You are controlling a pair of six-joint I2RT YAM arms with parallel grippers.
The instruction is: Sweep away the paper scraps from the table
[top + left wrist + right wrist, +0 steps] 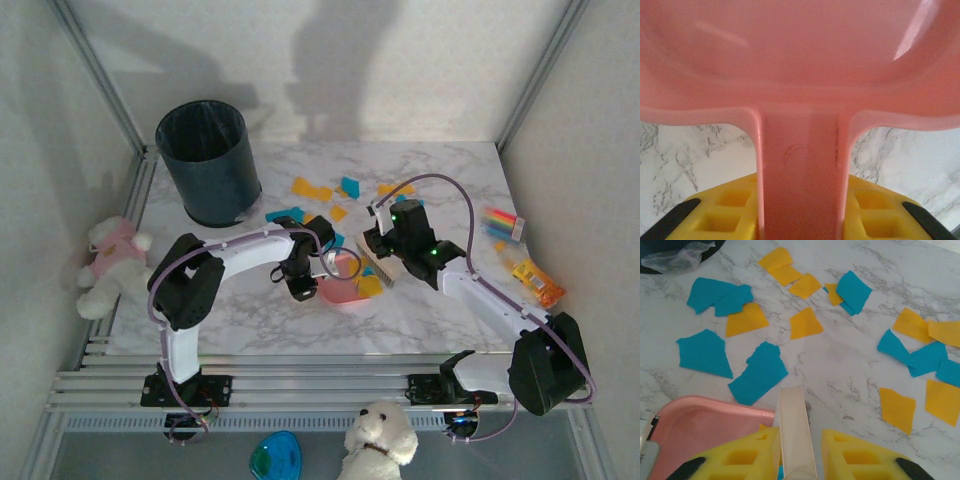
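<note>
White walls (420,80), ribbed metal rails (300,385)

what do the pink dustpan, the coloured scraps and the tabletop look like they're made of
The pink dustpan looks like moulded plastic with a glossy finish, going by its bright highlights and rounded edges. The paper scraps look like thin matte paper, lying flat with ragged torn edges. The table is smooth, white with grey veining. It could be real marble or a printed laminate.

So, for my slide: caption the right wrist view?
Right end effector grips a brush handle; paper scraps litter the table, pink dustpan alongside.
</note>
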